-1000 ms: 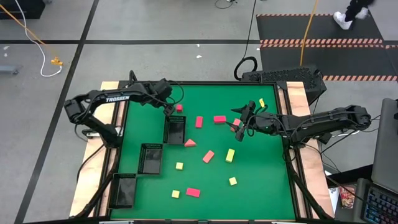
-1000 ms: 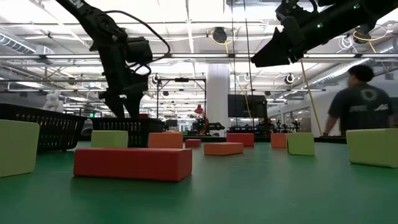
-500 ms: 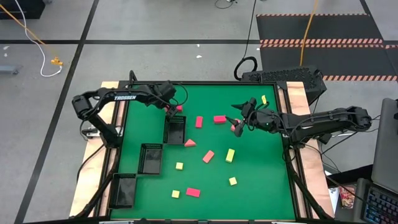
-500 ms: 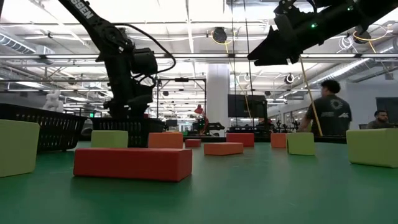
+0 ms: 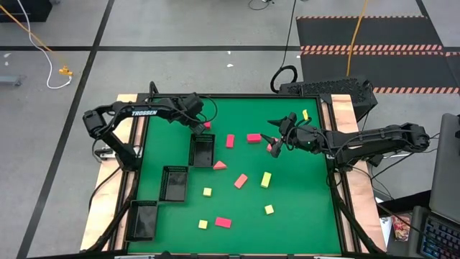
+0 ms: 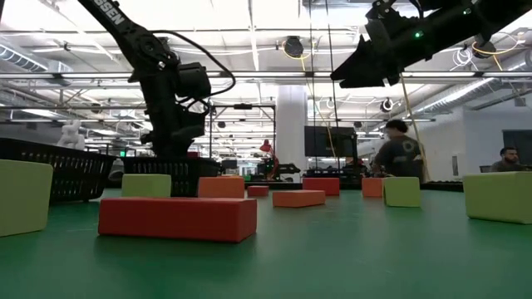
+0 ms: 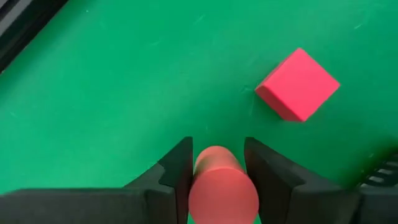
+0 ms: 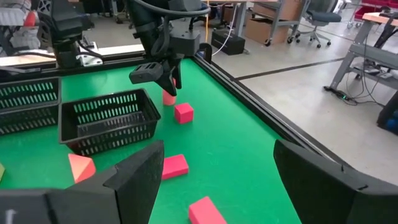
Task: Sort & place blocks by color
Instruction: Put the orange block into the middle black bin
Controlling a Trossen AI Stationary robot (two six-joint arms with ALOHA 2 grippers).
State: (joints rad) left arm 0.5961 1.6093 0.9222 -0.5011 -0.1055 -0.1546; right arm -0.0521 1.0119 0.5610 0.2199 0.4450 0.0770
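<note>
My left gripper (image 5: 199,128) stands by the far tray (image 5: 203,149), shut on a salmon-pink round piece (image 7: 217,180); the right wrist view shows that piece (image 8: 168,98) upright under the gripper (image 8: 163,81). A magenta cube (image 7: 298,84) lies just beside it. Magenta bars (image 5: 230,140) (image 5: 254,137), a salmon wedge (image 5: 220,165), a salmon bar (image 5: 241,180) and yellow blocks (image 5: 267,179) lie flat on the green table. My right gripper (image 5: 277,142) hovers open, high above the table's far right part (image 6: 366,66), with a pinkish piece (image 5: 273,148) showing below it. My left gripper pinches the round piece's curved sides (image 7: 198,167) between its two fingers. The fingers come from above, pointing down, and run along the piece. The piece stands upright, its lower end (image 8: 168,101) down at the green table.
Three black mesh trays stand in a slanting row along the left side, the far one, the middle one (image 5: 175,182) and the near one (image 5: 142,219). More yellow blocks (image 5: 207,191) (image 5: 269,209) and a magenta bar (image 5: 223,222) lie toward the near edge. People move in the room beyond.
My left gripper has gone down behind the far tray onto the pink round piece, shifting slightly toward the table's right. My right gripper has swung a little toward the far edge, staying high. A person in the room behind has walked leftward.
</note>
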